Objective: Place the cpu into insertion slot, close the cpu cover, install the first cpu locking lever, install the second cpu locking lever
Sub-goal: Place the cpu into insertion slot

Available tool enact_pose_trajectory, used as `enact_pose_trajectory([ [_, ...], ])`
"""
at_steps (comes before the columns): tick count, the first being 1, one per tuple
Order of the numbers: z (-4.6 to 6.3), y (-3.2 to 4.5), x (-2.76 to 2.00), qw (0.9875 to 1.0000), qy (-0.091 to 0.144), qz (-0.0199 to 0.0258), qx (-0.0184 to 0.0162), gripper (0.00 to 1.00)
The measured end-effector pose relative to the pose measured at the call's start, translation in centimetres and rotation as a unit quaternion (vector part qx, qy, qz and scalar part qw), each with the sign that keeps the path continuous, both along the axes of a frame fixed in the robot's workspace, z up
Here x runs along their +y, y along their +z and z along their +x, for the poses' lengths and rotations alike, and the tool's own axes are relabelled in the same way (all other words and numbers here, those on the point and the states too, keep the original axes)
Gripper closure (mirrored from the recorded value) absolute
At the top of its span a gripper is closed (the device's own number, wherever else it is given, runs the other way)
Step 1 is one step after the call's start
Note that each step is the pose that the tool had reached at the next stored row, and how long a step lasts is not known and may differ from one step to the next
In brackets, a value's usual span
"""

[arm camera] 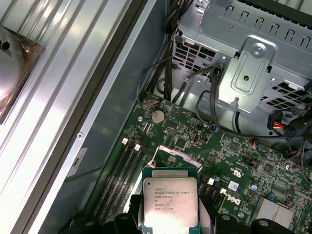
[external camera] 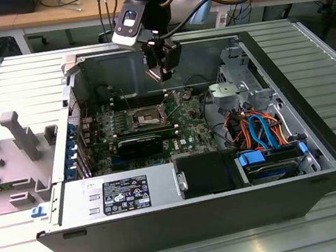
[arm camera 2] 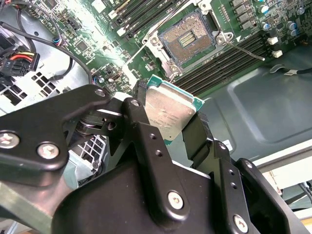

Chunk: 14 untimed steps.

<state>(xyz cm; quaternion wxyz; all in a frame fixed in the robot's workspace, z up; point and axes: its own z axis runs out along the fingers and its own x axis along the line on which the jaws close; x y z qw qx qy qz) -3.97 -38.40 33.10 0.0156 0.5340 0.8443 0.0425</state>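
Silver-topped cpu (arm camera 2: 168,114) clamped in the black gripper (arm camera 2: 168,123), one edge hidden behind it.

Etched print lines on cpu (arm camera: 170,202); black label (external camera: 125,195), small print, on power supply (external camera: 162,187).

Even overhead room light, with glare on bare metal and shade inside the case.

In the exterior view the ribbed metal table (external camera: 308,40) reflects diffuse light from above, brightest along its near edge. The open computer case (external camera: 171,228) keeps the motherboard (external camera: 188,129) in soft shade, and shadows are faint and edgeless. In the second wrist view a patch of the motherboard (arm camera 2: 92,22) is washed out almost to white, and the cpu (arm camera 2: 168,114) lid carries a pale sheen. In the first wrist view the table's ribs (arm camera: 73,58) burn bright, while the cpu (arm camera: 169,202) is unevenly lit, with glare low on its lid.
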Motion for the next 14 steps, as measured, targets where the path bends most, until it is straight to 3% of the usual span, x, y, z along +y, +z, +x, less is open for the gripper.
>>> enact_pose_trajectory([
  [14, 0.0, 0.0, 0.0, 1.0, -0.007, 0.0, 0.0, 0.46],
])
